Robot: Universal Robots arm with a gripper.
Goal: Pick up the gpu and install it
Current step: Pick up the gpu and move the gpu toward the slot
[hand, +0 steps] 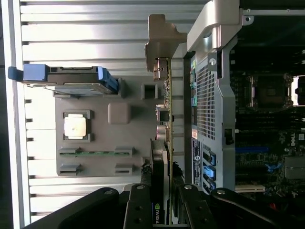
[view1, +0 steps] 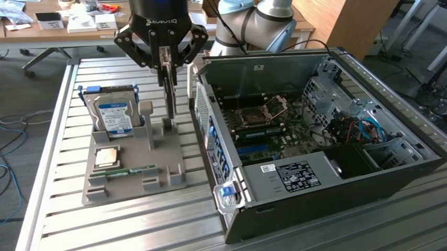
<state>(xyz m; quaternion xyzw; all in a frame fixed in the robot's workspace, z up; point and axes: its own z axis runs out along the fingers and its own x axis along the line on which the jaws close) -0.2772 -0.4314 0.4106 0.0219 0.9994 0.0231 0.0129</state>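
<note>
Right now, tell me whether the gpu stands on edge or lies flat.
On edge: the gpu stands vertical, clamped in the jaws of the gripper over the gray holder.

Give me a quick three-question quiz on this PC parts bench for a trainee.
1. True or false: the gripper is shut on the gpu.
2. Multiple choice: the hard drive is A) upright in the gray holder, B) flat on the table, C) inside the computer case.
3. Short answer: which flat square part lies on the gray holder between the hard drive and the RAM stick?

Key: 1 true; 2 A; 3 the CPU.
</note>
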